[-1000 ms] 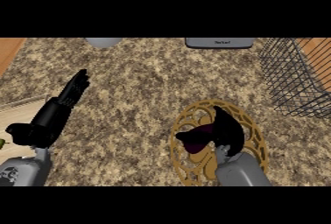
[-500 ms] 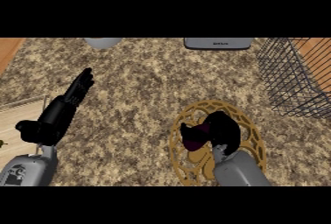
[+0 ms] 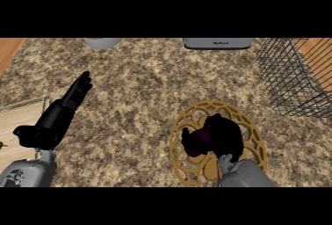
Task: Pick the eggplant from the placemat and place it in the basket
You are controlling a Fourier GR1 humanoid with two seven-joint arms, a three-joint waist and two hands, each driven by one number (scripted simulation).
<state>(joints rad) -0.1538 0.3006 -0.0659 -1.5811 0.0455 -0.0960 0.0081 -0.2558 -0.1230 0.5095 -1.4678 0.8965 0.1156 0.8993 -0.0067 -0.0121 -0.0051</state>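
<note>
A dark purple eggplant [image 3: 200, 139] lies on the round gold openwork placemat [image 3: 194, 115] at the lower right of the counter. My right hand [image 3: 224, 132] is over it with fingers and thumb curled round it, and the hand hides most of the eggplant. The black wire basket [image 3: 295, 74] stands at the right edge, up and to the right of the placemat. At the left of the counter my left hand [image 3: 62, 112] rests open with straight fingers pointing away, holding nothing.
A grey appliance [image 3: 217, 43] and a grey rounded vessel [image 3: 102, 42] sit at the counter's far edge. A wooden board [image 3: 16, 121] lies at the left edge under my left forearm. Speckled counter [image 3: 142, 88] spreads between placemat and basket.
My right hand has closed in lower over the eggplant, its fingers curling round it. The left hand has stayed in place.
</note>
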